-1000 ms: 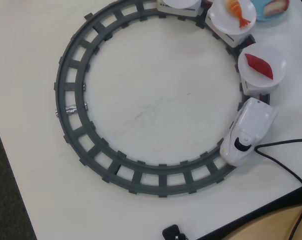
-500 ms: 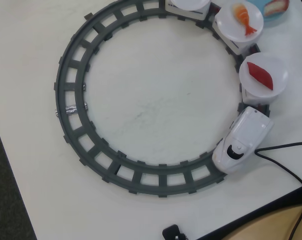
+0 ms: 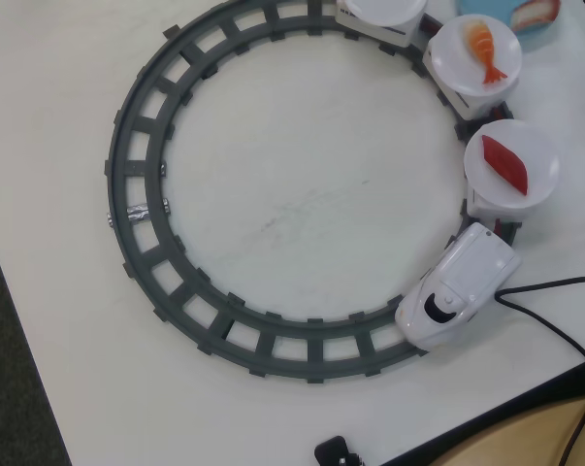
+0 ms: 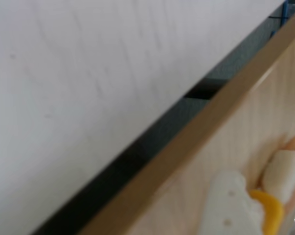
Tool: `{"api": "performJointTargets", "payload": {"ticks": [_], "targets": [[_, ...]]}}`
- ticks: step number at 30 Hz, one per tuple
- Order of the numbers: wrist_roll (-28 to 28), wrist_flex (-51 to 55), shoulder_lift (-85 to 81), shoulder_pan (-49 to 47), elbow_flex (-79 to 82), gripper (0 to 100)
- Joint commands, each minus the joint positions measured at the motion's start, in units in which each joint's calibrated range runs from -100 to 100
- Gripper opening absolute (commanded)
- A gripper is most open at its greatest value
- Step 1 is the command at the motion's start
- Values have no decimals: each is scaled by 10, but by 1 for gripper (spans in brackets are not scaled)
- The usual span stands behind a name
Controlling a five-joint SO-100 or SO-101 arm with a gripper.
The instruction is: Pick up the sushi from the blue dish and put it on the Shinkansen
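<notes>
The sushi (image 3: 535, 14), pale with a red edge, lies on the blue dish (image 3: 501, 8) at the top right edge of the overhead view, both partly cut off. The white Shinkansen (image 3: 459, 287) stands on the grey ring track (image 3: 137, 175) at the lower right, its cars carrying white plates behind it. My gripper (image 4: 264, 191) shows only in the blurred wrist view, at the bottom right, above a light wooden surface (image 4: 245, 137) beside the white table. Its white and yellow jaws look closed together with nothing between them. It is out of the overhead view.
An orange shrimp piece (image 3: 484, 47) lies on the middle plate (image 3: 452, 53) and a red slab (image 3: 505, 163) on the plate (image 3: 539, 146) nearest the engine. A black cable (image 3: 554, 325) runs off the table's lower right edge. A small black part (image 3: 336, 451) sits at the bottom edge.
</notes>
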Motion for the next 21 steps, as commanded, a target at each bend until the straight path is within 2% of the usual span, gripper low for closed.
{"api": "performJointTargets", "payload": {"ticks": [1,8,13,21], "targets": [[-3,-25,99,-6,-117,21],[3,-13,324,-51,-307,32],[-3,7,436,-82,-401,32],[-3,40,609,-190,-579,32]]}}
